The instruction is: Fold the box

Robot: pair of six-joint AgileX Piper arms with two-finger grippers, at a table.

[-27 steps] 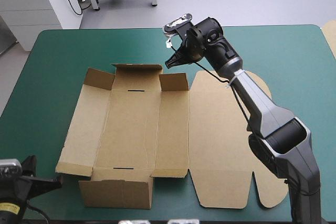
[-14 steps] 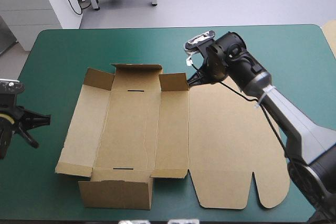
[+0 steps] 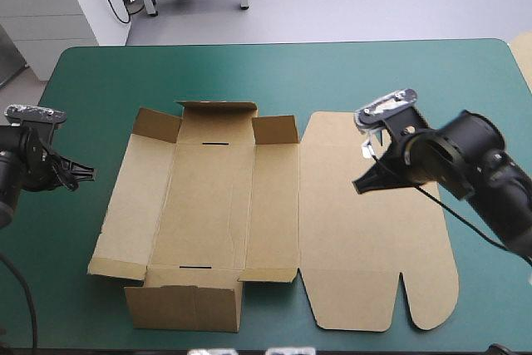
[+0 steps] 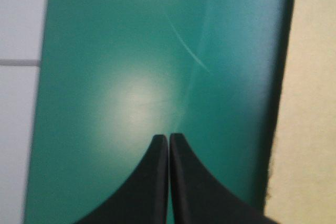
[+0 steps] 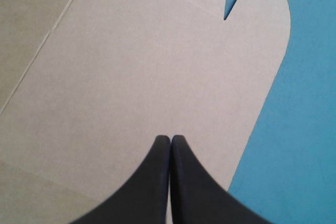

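The box [image 3: 208,205] lies on the cover [image 3: 332,72], lid [image 3: 374,247] flat. The right gripper [image 3: 363,182] hangs over the lid — fingers together; the left gripper [image 3: 83,175], likewise closed, hangs beside the box.

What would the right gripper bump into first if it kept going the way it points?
Most likely the box. The right gripper, shut, points down at the box's flat lid, and its wrist view shows nothing in between. How high it hangs above the board is hard to tell.
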